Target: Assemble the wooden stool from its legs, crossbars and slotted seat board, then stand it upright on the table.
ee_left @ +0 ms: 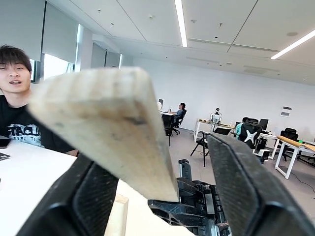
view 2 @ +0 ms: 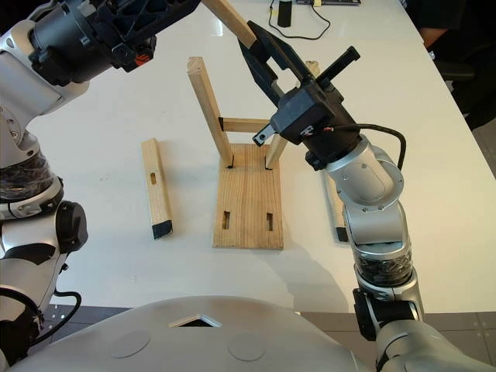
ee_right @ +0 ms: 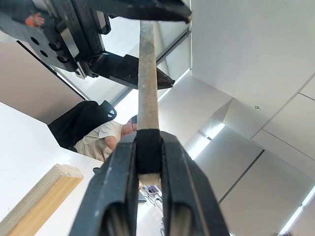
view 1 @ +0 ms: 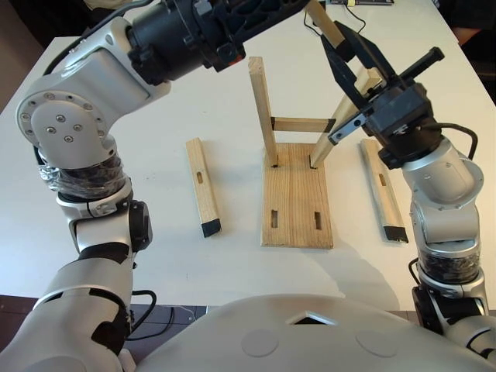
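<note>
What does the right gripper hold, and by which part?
The right gripper clamps a loose wooden bar by its lower end; the left gripper surrounds its upper end.

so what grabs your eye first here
At the centre, the seat board lies flat with two legs standing in its far slots, joined by a crossbar. The right gripper is clamped on a loose bar in the air, and the left gripper straddles its top end. Two loose legs lie either side of the board.
</note>
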